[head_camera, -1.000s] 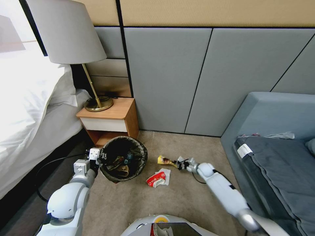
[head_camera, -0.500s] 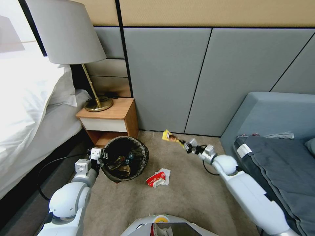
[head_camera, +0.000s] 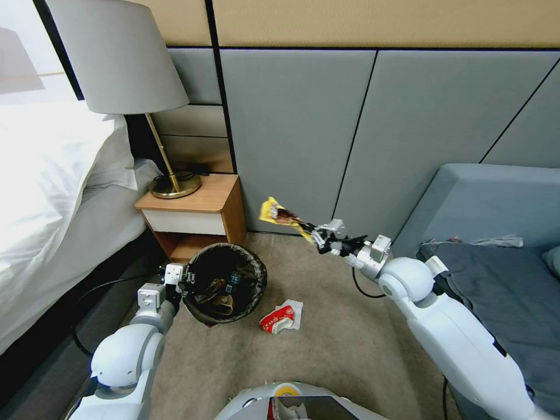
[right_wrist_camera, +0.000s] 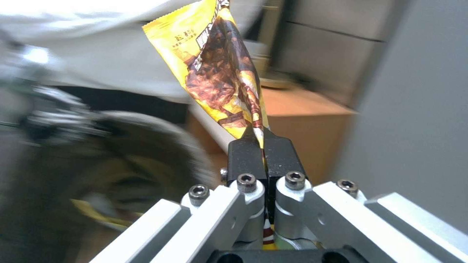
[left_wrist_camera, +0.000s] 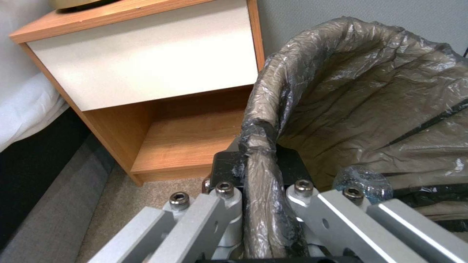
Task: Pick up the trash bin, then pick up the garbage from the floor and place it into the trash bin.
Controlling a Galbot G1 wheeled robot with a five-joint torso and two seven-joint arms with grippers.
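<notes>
The left gripper (head_camera: 182,279) clamps the trash bin's (head_camera: 256,274) left rim. The right gripper (head_camera: 315,236), jaws pinching the yellow wrapper (head_camera: 279,214), holds it above-right of the bin. It needs carrying over the opening; the red-and-white packet (head_camera: 277,319) and tissue (head_camera: 293,308) remain on the carpet (head_camera: 326,350).

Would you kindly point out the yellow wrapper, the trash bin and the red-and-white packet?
yellow wrapper (head_camera: 279,214): head view, printed middle.
trash bin (head_camera: 256,274): head view, liner-covered rim.
red-and-white packet (head_camera: 276,320): head view, red face.

lamp (head_camera: 125,87) on nightstand (head_camera: 195,219) | bed (head_camera: 52,198) beside | sofa (head_camera: 496,245)
</notes>
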